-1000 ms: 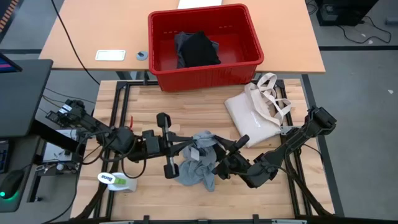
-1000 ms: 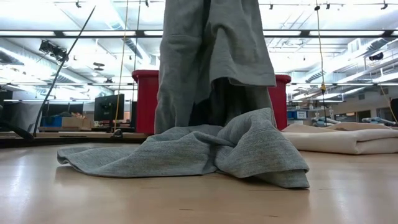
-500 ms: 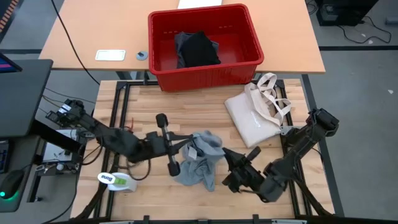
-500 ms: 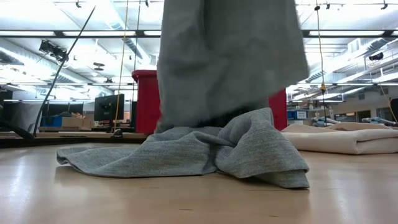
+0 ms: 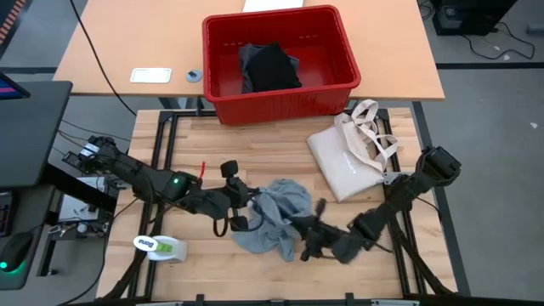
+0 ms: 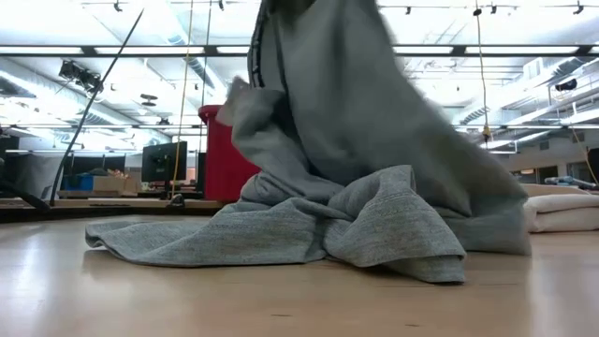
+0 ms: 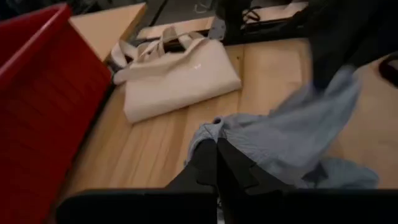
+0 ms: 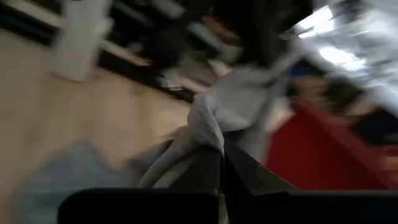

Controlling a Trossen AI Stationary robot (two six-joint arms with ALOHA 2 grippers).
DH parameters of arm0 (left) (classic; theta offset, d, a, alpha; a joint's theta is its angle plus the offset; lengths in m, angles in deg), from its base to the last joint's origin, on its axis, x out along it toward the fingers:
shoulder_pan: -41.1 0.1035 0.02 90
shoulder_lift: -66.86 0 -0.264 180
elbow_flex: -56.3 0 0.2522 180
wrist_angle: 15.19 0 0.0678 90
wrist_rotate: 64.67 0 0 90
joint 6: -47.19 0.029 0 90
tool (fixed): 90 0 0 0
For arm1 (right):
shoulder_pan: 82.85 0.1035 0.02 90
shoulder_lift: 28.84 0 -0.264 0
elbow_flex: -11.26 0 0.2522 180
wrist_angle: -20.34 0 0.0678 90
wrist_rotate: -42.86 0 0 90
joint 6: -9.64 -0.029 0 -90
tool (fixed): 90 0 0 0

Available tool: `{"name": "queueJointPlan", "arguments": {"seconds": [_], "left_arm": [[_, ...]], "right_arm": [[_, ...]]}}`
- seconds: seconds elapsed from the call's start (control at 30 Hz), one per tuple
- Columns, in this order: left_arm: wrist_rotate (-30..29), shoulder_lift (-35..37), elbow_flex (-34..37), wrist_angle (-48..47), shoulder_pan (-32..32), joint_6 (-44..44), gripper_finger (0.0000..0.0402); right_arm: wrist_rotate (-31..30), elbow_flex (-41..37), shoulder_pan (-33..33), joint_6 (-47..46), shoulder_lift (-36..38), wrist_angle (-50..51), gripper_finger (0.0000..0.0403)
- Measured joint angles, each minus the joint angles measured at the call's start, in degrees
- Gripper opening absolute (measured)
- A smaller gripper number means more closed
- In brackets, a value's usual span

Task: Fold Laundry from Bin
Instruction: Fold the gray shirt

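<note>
Both grippers pinch the grey T-shirt (image 5: 274,212) at the table's middle, near side: left gripper (image 5: 239,197) and right gripper (image 5: 306,231) clamped on cloth. A thin pinch could slip, dropping the bunched shirt unevenly.

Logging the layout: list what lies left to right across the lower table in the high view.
White bottle → left gripper → grey T-shirt → right gripper → tote bag.
</note>
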Motion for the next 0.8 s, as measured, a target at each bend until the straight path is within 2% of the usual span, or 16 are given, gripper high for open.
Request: {"name": "queueJointPlan", "arguments": {"seconds": [0.13,0.23,0.37,0.5,0.67,0.8], "left_arm": [[4.41,0.07,0.44,-2.87,-0.70,1.93,0.0002],[6.66,0.04,0.46,-7.80,-1.35,1.62,0.0002],[7.45,0.02,0.55,-12.87,-1.34,0.32,0.0002],[7.28,0.02,0.55,-11.62,-0.11,2.54,0.0002],[5.40,0.02,0.55,-5.81,2.36,2.87,0.0016],[4.62,0.02,0.55,-2.66,3.16,5.39,0.0080]], "right_arm": [[15.18,-0.06,-3.82,-10.13,0.00,9.97,0.0009],[20.10,3.25,-4.81,-17.43,0.36,25.19,0.0009],[21.29,13.87,-4.82,-29.48,1.34,54.48,0.0009],[20.66,26.31,-4.19,-39.02,1.38,78.14,0.0009],[19.05,37.71,-4.04,-43.21,1.42,92.14,0.0009],[17.98,45.59,-5.14,-43.30,1.42,96.78,0.0009]]}}
